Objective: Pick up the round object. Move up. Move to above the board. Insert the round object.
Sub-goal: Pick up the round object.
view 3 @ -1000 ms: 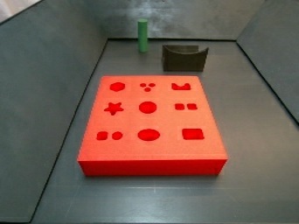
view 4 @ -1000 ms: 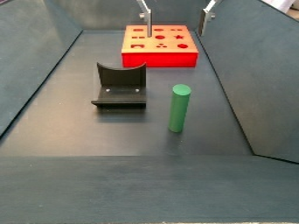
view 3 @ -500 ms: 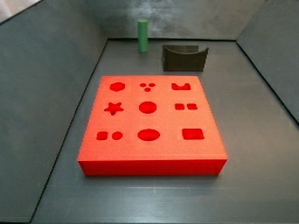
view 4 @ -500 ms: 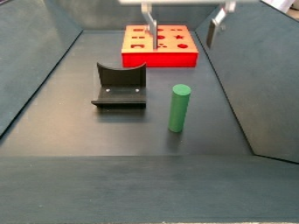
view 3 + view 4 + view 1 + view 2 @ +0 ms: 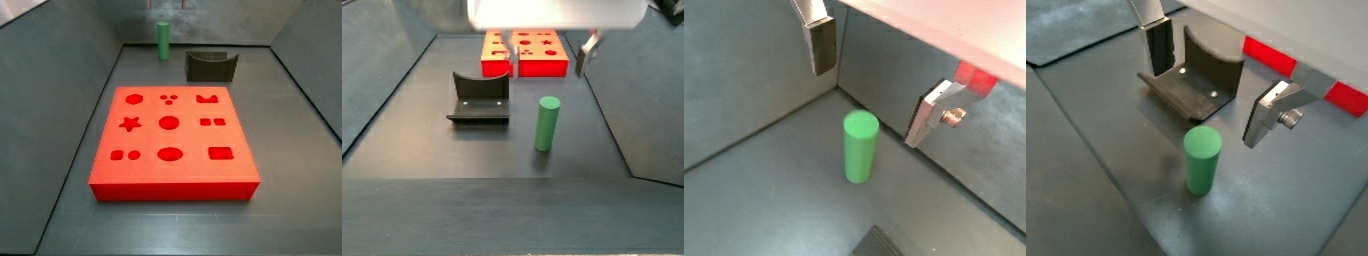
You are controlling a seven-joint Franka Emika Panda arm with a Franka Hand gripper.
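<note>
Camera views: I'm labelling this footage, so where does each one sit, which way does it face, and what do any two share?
Wrist view: above the green peg, looking down; both open fingers show.
Wrist view: on the gripper, angled past the peg to the fixture and a strip of the red board.
Side view: at the board's near end, facing the peg by the far wall; no gripper is clearly visible.
Side view: opposite end, peg near, board far, gripper above.
All four share the peg.
</note>
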